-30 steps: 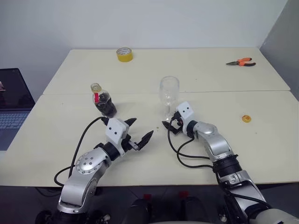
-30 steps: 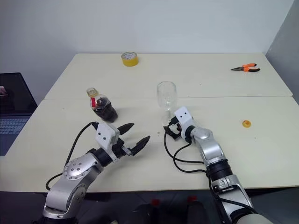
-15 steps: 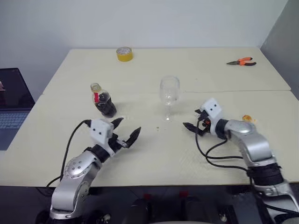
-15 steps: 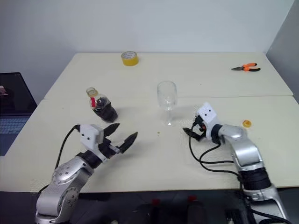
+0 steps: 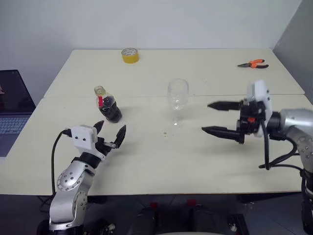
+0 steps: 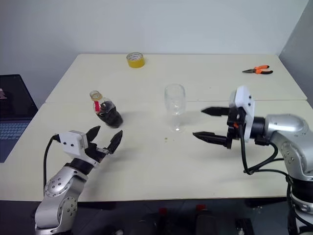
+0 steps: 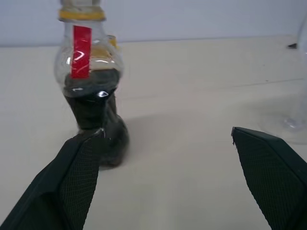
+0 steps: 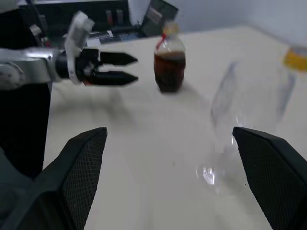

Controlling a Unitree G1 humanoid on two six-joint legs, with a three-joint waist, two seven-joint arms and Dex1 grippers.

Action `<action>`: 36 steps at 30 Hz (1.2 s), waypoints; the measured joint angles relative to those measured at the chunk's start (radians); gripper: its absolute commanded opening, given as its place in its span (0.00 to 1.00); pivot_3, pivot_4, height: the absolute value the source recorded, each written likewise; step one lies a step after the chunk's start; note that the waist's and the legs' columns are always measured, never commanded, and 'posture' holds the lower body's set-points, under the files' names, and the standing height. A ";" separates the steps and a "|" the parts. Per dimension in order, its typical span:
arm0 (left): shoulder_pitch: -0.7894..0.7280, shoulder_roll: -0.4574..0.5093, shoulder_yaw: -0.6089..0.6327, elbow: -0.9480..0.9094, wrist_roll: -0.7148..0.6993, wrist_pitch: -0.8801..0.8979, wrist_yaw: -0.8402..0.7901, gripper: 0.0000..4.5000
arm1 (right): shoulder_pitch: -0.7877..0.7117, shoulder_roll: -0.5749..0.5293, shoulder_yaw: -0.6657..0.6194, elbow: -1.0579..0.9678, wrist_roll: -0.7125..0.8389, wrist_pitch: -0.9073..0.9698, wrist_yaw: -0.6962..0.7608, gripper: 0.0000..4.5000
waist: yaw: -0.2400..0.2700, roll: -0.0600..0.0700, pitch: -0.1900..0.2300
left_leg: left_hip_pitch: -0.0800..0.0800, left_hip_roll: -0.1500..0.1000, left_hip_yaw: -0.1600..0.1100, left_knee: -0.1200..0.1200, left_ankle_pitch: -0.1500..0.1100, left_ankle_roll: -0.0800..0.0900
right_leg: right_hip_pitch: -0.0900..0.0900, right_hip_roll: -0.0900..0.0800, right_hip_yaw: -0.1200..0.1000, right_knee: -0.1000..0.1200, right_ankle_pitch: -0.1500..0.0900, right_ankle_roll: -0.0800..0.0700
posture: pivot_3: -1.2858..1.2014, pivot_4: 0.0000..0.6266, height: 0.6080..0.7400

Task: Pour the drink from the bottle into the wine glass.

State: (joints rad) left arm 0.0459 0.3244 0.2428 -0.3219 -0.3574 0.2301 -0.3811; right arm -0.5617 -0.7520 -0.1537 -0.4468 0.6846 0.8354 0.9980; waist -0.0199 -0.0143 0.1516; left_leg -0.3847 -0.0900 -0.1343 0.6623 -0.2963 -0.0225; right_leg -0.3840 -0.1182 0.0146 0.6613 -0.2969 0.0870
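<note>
- Surface: two pale cream tables (image 5: 195, 161) butted edge to edge; a plain white wall behind, a laptop (image 5: 12, 105) at the left margin.
- Bottle (image 5: 107, 105), drink inside, upright on the near table; wine glass (image 5: 177, 100) upright, well apart from it.
- Left gripper (image 5: 110, 134): jaws spread, empty, just short of the bottle.
- Right gripper (image 5: 217, 118): jaws spread, empty, raised beside the glass.
- Far table: yellow tape roll (image 5: 130, 56), orange pliers (image 5: 253, 64).

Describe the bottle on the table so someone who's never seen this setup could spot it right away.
On the cream table, look to its left part, ahead of the open left gripper. There stands the bottle: small, squat, clear plastic, half full of a dark drink. Its red neck label and dark contents set it apart from the empty wine glass beside it and the yellow tape roll farther back.
</note>
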 measured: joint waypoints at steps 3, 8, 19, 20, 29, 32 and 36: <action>-0.034 0.002 0.002 0.042 0.003 0.001 0.010 1.00 | -0.082 0.055 0.022 0.003 0.031 0.055 -0.080 1.00 | 0.004 -0.002 0.001 | 0.000 0.000 0.000 0.000 0.000 0.000 | 0.000 0.000 0.000 0.000 0.000 0.000 | 0.52 0.24 1.00; -0.062 0.002 0.013 0.051 0.005 0.007 0.047 1.00 | -0.092 0.064 0.111 0.004 0.026 0.113 -0.159 1.00 | 0.016 -0.004 0.002 | -0.002 -0.001 0.000 0.000 0.000 0.000 | -0.002 -0.002 0.000 0.000 0.000 0.000 | 0.52 0.24 1.00; -0.152 0.031 0.037 0.060 -0.017 0.118 0.088 1.00 | -0.119 0.054 0.142 0.013 0.005 0.121 -0.202 1.00 | 0.016 -0.005 0.003 | -0.002 -0.001 0.001 0.001 0.000 0.000 | -0.003 -0.001 0.000 0.002 0.000 0.000 | 0.52 0.24 1.00; -0.163 0.042 0.037 0.061 -0.015 0.123 0.088 1.00 | -0.120 0.054 0.143 0.013 0.005 0.121 -0.206 1.00 | 0.016 -0.005 0.003 | -0.002 -0.001 0.001 0.001 0.000 0.000 | -0.003 -0.001 0.000 0.002 0.000 0.000 | 0.52 0.24 1.00; -0.189 0.057 0.039 0.123 0.008 0.135 0.089 1.00 | -0.133 0.056 0.158 0.012 0.005 0.119 -0.214 1.00 | 0.016 -0.005 0.003 | -0.002 -0.001 0.000 0.001 0.000 0.000 | -0.003 -0.001 0.000 0.002 0.000 0.000 | 0.52 0.24 1.00; -0.204 0.057 0.038 0.135 0.018 0.136 0.092 1.00 | -0.135 0.055 0.163 0.012 0.005 0.115 -0.213 1.00 | 0.016 -0.005 0.003 | -0.002 -0.001 0.000 0.001 0.000 0.000 | -0.003 -0.001 0.000 0.002 0.000 0.000 | 0.52 0.24 1.00; -0.236 0.064 0.038 0.176 0.030 0.135 0.087 1.00 | -0.139 0.055 0.176 0.012 0.004 0.113 -0.213 1.00 | 0.016 -0.005 0.003 | -0.002 -0.001 0.000 0.001 0.000 0.000 | -0.003 -0.001 0.000 0.002 0.000 0.000 | 0.52 0.24 1.00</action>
State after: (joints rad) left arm -0.1905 0.3886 0.2806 -0.1460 -0.3277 0.3656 -0.2940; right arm -0.7011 -0.6972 0.0223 -0.4346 0.6889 0.9480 0.7847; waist -0.0038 -0.0198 0.1550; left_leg -0.3868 -0.0907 -0.1339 0.6631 -0.2962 -0.0227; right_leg -0.3874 -0.1195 0.0145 0.6631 -0.2968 0.0871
